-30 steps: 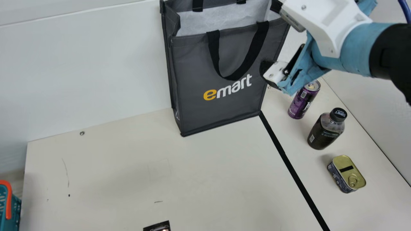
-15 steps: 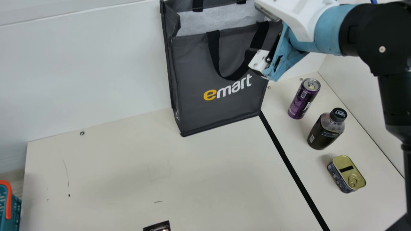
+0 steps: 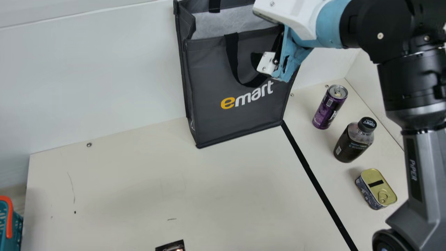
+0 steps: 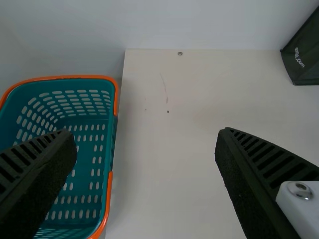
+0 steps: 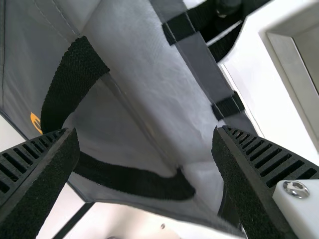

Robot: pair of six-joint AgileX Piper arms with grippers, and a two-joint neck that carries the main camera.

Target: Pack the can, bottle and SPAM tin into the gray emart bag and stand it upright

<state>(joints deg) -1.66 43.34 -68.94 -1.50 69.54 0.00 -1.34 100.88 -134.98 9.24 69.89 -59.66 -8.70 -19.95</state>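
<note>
The gray emart bag [image 3: 205, 118] stands upright toward the back of the table [image 3: 139, 188], its top gaping and one black handle [image 3: 231, 52] drooping down its front. The robot's right pincer [image 3: 266, 62] is up by the bag's mouth, on the side nearer the drinks, fingers spread wide and nothing pinched; I can't tell whether it touches the cloth. Over to the right, past the strip of black tape [image 3: 310, 170], the purple can [image 3: 329, 108] stands farthest back, then the dark bottle [image 3: 352, 143], also upright, then the tin [image 3: 378, 188], lying flat with its pull ring up. All three are outside the bag. The left pincer [image 4: 147, 134] hangs near the teal basket [image 4: 113, 134], spread and empty too.
</note>
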